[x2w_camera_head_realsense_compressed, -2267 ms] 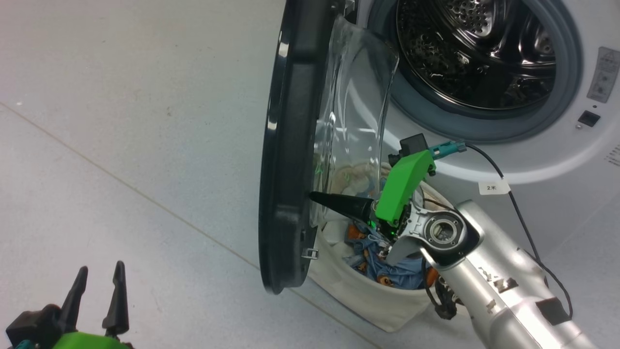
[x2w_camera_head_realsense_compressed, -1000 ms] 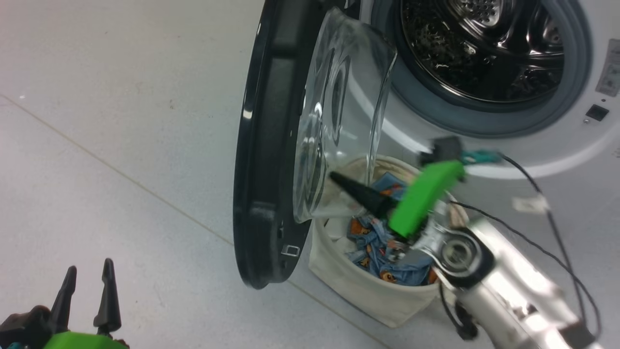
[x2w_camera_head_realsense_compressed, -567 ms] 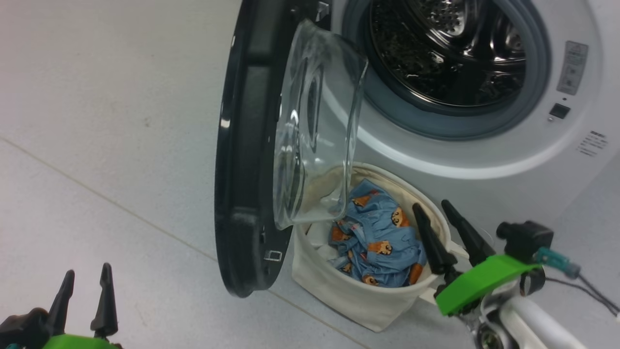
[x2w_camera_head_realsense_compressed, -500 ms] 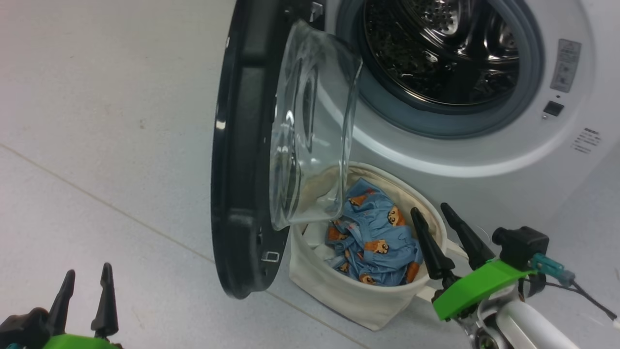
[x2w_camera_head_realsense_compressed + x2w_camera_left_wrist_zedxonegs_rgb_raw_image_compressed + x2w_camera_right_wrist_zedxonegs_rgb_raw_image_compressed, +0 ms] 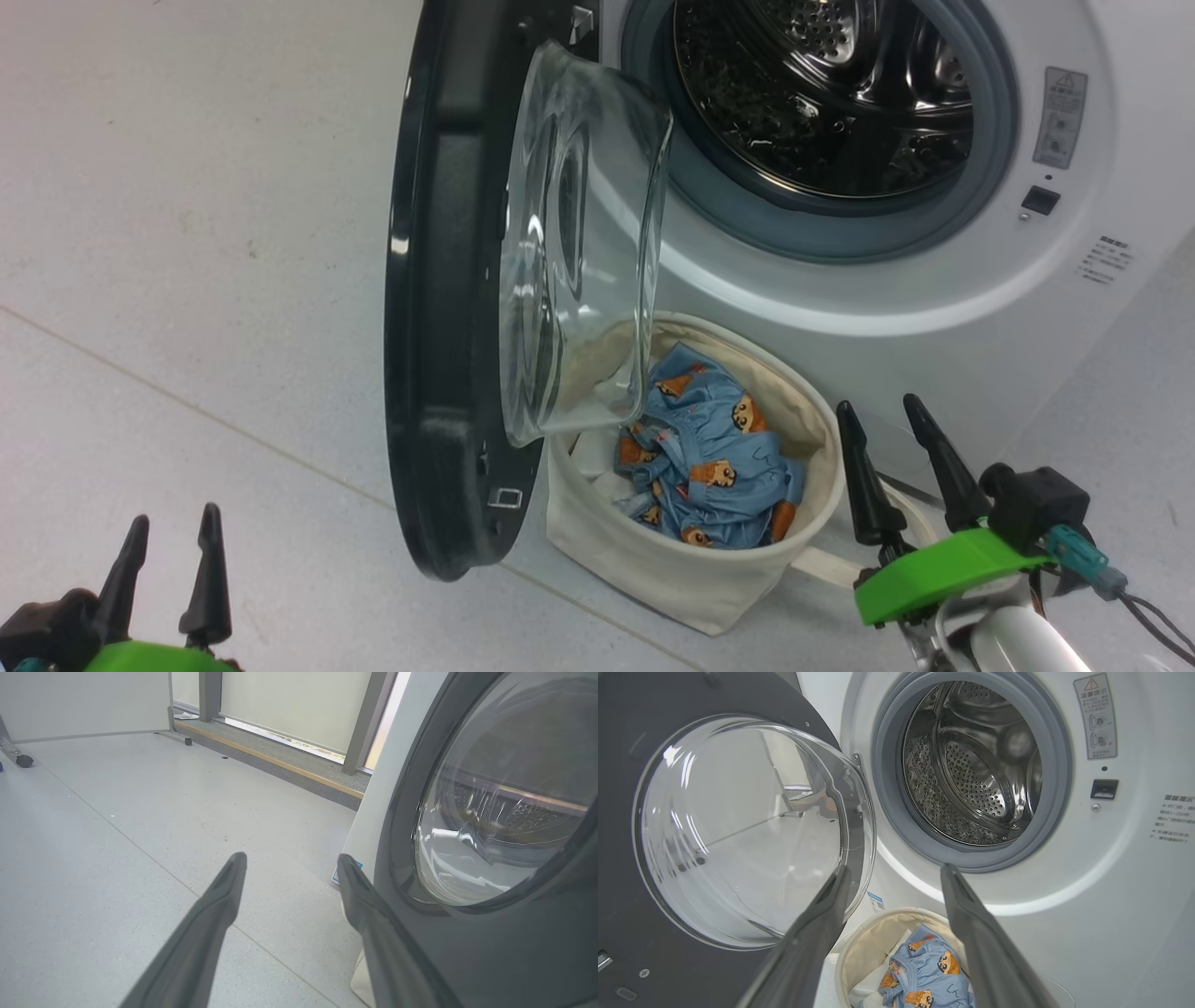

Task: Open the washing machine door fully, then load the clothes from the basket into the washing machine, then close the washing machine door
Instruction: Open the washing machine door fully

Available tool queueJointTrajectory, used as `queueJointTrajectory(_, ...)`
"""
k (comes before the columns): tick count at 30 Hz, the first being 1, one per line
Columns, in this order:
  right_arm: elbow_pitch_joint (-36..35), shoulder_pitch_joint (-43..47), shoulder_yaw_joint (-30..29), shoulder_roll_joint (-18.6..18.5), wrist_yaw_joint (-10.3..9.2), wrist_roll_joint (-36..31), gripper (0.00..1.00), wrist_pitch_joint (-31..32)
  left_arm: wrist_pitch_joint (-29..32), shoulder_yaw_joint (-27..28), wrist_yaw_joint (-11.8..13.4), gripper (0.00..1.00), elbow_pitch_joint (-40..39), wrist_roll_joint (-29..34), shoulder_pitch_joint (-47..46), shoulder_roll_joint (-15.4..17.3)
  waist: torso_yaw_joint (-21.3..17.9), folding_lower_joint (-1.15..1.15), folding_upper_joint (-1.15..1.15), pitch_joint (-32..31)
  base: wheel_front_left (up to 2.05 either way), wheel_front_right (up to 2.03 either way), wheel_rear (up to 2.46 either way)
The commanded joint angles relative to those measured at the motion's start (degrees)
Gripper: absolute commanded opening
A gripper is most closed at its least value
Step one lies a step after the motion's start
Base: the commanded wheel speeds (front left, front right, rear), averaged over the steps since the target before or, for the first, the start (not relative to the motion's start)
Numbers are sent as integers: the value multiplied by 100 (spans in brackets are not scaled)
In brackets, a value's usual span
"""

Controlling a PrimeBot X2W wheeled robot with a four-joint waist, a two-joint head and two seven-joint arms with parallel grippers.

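Head view: washing machine door [image 5: 439,327] standing open over basket [image 5: 653,560], bear-print clothes [image 5: 709,448] inside, just before washing machine [image 5: 840,308]. Right claw [image 5: 878,403] beside basket, wide open, empty. Left claw [image 5: 175,515] at lower left, wide open, empty.

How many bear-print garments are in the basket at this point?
1: a blue bear-print garment lies bunched in the basket, by the open door. Some white cloth shows beside it; more may be hidden underneath.
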Motion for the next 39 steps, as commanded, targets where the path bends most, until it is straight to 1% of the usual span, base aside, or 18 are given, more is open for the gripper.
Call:
queueJointTrajectory(1,-121,-145,17,14,3,-85,100,-72,-69,182,33,100,-182,55,-275,173,3,0,0,8,0,0,0)
queueJointTrajectory(15,46,-219,78,77,3,-99,100,-73,-69,182,55,100,-222,84,-283,139,5,0,0,39,0,0,0)
queueJointTrajectory(29,107,-248,103,153,3,-44,100,-73,-69,194,26,100,-226,13,-319,119,-30,0,0,31,0,0,0)
queueJointTrajectory(30,110,-250,105,157,3,-43,100,-73,-69,200,14,73,-299,-4,-328,110,-35,0,0,29,0,0,0)
queueJointTrajectory(31,113,-252,103,160,3,-41,100,-73,-69,195,3,0,-353,-17,-323,100,-38,0,0,27,0,0,0)
queueJointTrajectory(36,123,-261,90,183,3,-20,100,-73,-69,225,-49,0,-807,-165,-344,11,-56,0,0,-3,0,0,0)
queueJointTrajectory(39,111,-254,73,190,3,3,100,-73,-69,255,-75,0,-1395,-311,-399,-63,-61,0,0,-34,0,0,0)
